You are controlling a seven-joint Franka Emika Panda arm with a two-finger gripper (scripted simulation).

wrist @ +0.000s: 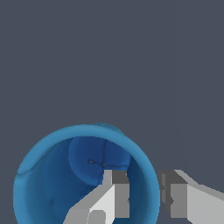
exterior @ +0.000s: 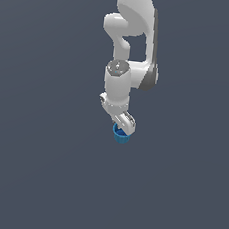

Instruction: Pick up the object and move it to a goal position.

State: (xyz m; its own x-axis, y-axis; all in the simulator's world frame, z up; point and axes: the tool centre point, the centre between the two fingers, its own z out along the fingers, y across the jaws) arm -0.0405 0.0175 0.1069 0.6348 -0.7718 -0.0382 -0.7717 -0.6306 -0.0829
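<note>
The arm [exterior: 128, 47] hung down from the top edge of the exterior view, near its middle. The gripper [exterior: 124, 123] was at the arm's lower end, directly above the object [exterior: 121, 135] and touching it. In the wrist view, one finger [wrist: 111, 197] reached down inside the hollow of the object [wrist: 48, 183], while the other finger [wrist: 175, 194] stood just outside its wall, with the rim between them.

A bare simulated scene, not any real room: a flat, uniform dark grey-blue backdrop [exterior: 30, 167] fills both views with no walls, furniture or horizon. The smooth, untextured white Panda arm [exterior: 124, 82] and the plain blue cup [wrist: 48, 192] look computer-rendered.
</note>
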